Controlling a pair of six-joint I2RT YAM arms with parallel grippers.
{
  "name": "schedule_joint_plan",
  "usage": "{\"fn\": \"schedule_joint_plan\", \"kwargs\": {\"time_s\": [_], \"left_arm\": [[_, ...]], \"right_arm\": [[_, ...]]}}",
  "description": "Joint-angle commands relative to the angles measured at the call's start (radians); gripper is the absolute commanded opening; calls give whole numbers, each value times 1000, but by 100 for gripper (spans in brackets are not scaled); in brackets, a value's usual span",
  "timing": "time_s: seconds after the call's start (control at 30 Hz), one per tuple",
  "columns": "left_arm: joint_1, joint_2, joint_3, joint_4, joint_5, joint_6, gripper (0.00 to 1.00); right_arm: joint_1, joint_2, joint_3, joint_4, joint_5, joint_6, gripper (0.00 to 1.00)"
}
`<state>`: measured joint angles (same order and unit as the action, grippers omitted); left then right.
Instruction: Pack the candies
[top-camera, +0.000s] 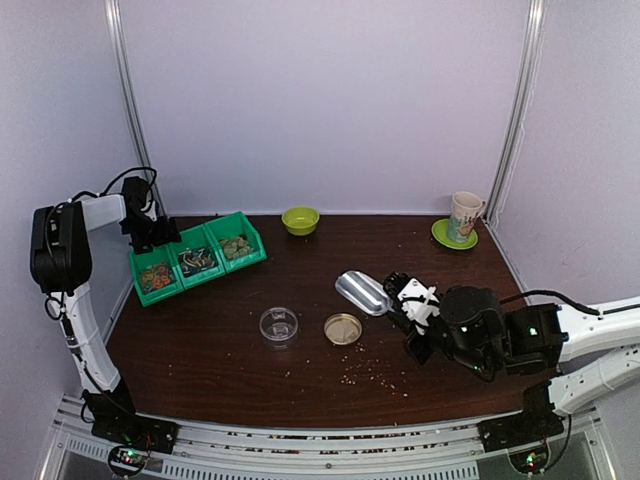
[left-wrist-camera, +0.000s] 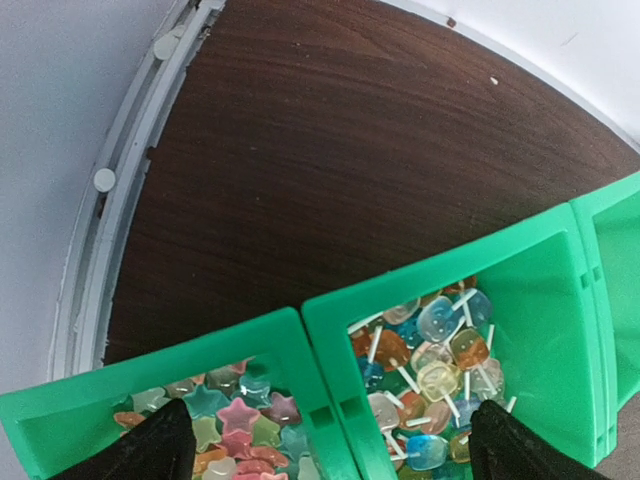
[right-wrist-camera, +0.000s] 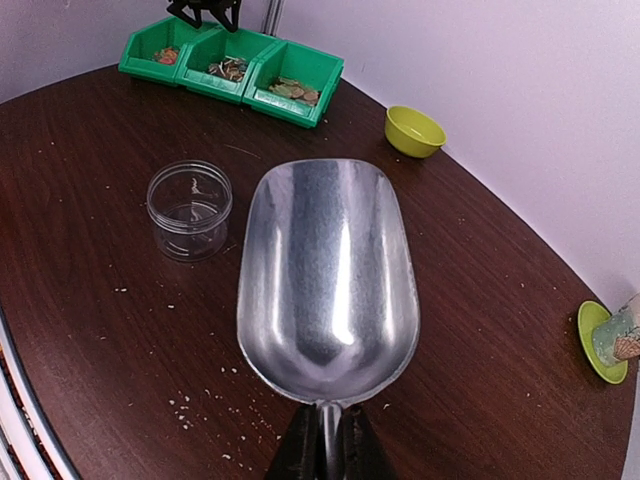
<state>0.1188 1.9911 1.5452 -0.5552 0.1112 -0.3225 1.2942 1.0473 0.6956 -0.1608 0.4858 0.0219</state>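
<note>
At the far left, the left gripper (left-wrist-camera: 342, 455) hangs over the green bins (top-camera: 198, 262). Its jaws are spread wide with nothing between them, straddling two neighbouring compartments. That looks like an approach to a grasp rather than a waiting post. The candies (left-wrist-camera: 432, 362) lie heaped inside those compartments, star shapes in one and stick-mounted sweets in the next, and none appear to be packed yet. Toward the middle of the table (top-camera: 200, 350) stands a clear jar (top-camera: 279, 325), open-topped and seemingly empty, presumably set there to receive them. Just right of it lies a round tan disc (top-camera: 343, 328), possibly the jar's lid, though the view is too small to be sure. Next comes the metal scoop (right-wrist-camera: 325, 280), empty, bowl up and roughly level, its mouth aimed toward the bins. The right gripper (right-wrist-camera: 325, 452) is clamped on the scoop's handle, likely because loose sweets are easier to shovel than to pinch.
</note>
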Motion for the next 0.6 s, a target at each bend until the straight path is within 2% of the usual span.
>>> {"fn": "schedule_joint_plan", "kwargs": {"time_s": [0.0,0.2,0.3,0.57], "left_arm": [[5,-1,-4,7,84,-4,98],[-1,-44,-100,66,144,-56,98],[-17,-49,-114,67,122,-64,94],[-84,-61,-115,7,-17,-91,70]], "right_arm": [[-5,35,38,9,-7,3,0],[-5,57,52,26,-5,-11,0],[-5,64,50,31,-7,-13,0],[-5,60,39,34,-4,-18,0]]}}
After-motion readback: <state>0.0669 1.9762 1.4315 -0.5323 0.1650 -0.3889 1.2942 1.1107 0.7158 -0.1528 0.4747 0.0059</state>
